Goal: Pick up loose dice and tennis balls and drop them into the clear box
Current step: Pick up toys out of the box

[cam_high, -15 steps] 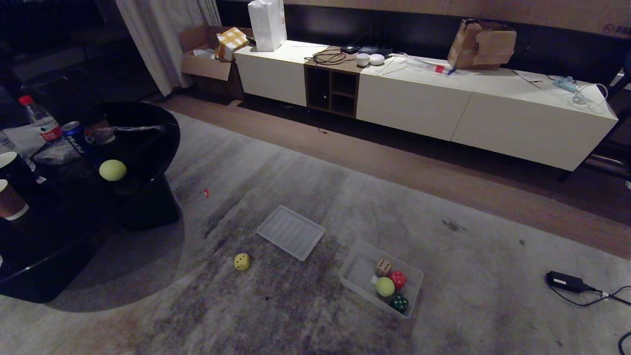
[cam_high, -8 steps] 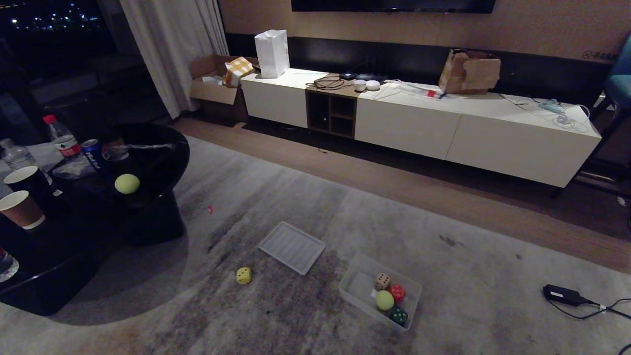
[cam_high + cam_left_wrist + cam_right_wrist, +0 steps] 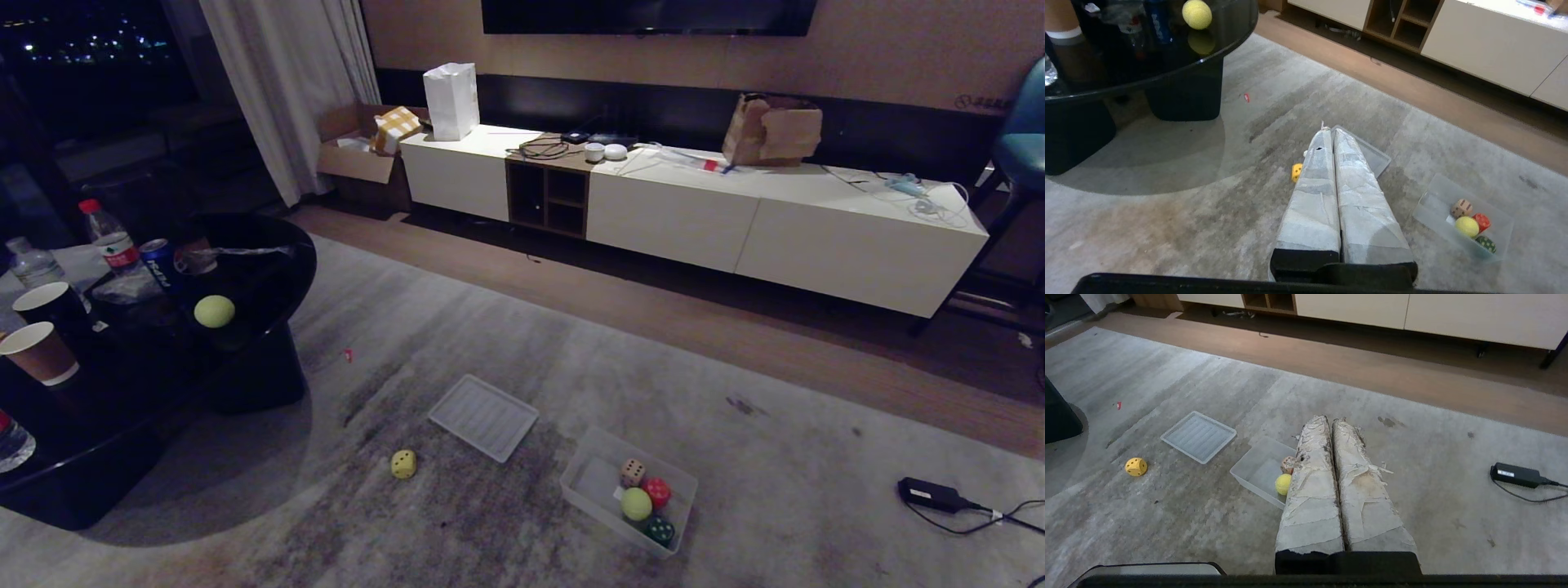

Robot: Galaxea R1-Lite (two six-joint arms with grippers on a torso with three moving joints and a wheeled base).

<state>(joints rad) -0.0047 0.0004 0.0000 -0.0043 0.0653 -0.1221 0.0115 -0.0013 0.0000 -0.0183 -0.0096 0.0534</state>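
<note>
Two loose pieces remained: a fuzzy yellow-green tennis ball (image 3: 214, 311) on the glossy black round table (image 3: 269, 245), likely light, springy and prone to rolling, best pinched across its middle; and a yellow rounded-corner die (image 3: 402, 464) on the grey carpet, probably stiff and light, best gripped on opposite flat faces. Further right, the clear plastic box (image 3: 588, 457) held a tennis ball and three dice. The left gripper (image 3: 1329, 132) and right gripper (image 3: 1331, 421) hung empty, fingers pressed together.
</note>
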